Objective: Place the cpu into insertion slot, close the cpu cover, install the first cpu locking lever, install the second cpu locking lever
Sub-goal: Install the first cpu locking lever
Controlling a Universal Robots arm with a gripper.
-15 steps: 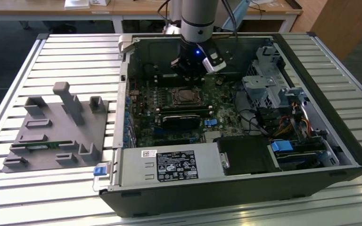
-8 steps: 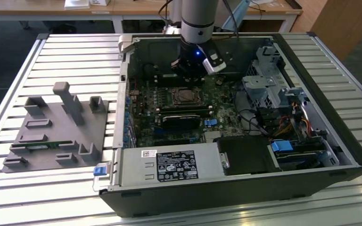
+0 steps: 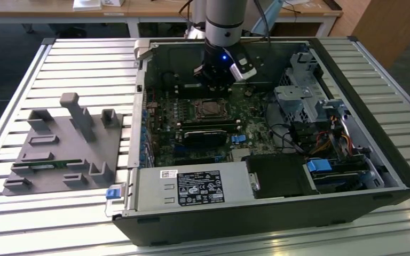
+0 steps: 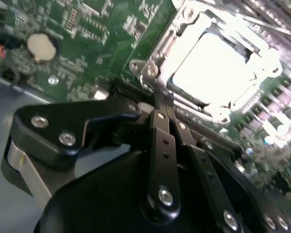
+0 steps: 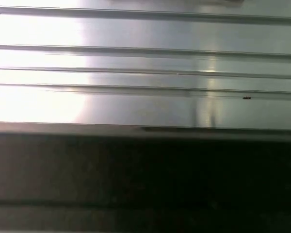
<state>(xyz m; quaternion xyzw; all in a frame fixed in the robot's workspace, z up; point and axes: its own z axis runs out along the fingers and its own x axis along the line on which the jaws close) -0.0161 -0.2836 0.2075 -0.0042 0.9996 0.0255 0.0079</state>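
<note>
Hovering pincer (image 4: 157, 104) (fingers together) near cpu (image 4: 208, 68).

arm (image 3: 226, 21): enters at top centre of the exterior view, hanging near-vertical | wrist: black, small blue light lit, just above frame centre | gripper (image 4: 157, 109): black linkage fingers (image 4: 162, 145) drawn together to a closed tip, across lower centre of the second wrist view, nothing between them
</note>
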